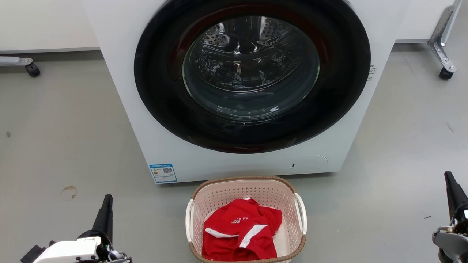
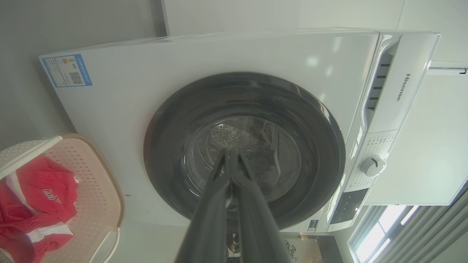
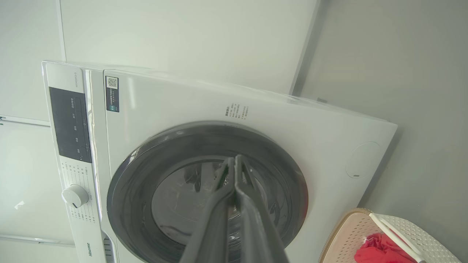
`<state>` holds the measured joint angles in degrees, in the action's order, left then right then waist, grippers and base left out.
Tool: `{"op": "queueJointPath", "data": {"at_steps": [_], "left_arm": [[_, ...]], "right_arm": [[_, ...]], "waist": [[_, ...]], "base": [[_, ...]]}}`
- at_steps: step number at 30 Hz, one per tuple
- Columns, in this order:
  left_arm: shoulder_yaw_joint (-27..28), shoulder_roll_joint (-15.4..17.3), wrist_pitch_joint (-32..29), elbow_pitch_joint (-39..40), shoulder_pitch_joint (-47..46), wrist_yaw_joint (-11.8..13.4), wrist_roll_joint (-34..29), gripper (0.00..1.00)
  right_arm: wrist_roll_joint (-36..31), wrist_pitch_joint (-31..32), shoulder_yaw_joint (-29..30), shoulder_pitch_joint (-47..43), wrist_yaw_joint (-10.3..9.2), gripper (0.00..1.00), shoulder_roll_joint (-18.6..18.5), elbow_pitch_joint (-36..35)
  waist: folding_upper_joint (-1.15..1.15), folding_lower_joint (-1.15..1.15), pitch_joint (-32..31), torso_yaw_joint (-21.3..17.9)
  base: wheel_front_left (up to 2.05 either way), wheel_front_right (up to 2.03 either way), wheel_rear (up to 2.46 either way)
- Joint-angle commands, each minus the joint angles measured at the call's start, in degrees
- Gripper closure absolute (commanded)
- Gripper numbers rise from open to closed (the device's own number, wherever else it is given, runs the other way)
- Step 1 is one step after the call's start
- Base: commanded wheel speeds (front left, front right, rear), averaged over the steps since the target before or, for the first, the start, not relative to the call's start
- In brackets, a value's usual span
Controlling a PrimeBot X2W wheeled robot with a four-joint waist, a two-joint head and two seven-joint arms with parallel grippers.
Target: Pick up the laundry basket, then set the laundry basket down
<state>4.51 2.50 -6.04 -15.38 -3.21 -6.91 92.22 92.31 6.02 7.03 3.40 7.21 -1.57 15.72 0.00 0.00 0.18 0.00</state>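
Head view | laundry basket (image 1: 226, 195) on floor at 6 o'clock, just before washing machine (image 1: 234, 164), red shirt (image 1: 241, 228) inside | left gripper (image 1: 106, 204) at 7, right gripper (image 1: 451, 190) at 4, both pinched closed, empty | advice: spread fingers, take both white handles (image 1: 189, 219) evenly, lift level

You have the pale pink, brown-rimmed laundry basket (image 1: 234, 193) upright on the floor (image 1: 65, 146), just in front of the washing machine (image 1: 117, 91), a red jersey (image 1: 239, 230) crumpled inside.
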Motion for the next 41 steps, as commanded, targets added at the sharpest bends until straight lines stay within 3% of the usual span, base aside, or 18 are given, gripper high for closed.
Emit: {"op": "queueJointPath", "data": {"at_steps": [1, 41], "left_arm": [[1.89, 0.50, -0.35, 1.33, -2.97, -0.58, 0.05, 1.00], [1.98, 0.45, -0.42, 1.33, -2.98, -0.58, -0.02, 1.00]], "right_arm": [[-0.01, 0.34, -0.67, 2.77, 0.28, 1.00, -1.47, -1.70], [-0.10, 0.42, -0.57, 2.78, 0.28, 1.00, -1.40, -1.70]], "waist": [[0.00, 0.00, 0.00, 0.00], [0.00, 0.00, 0.00, 0.00]], "base": [[0.00, 0.00, 0.00], [0.00, 0.00, 0.00]]}}
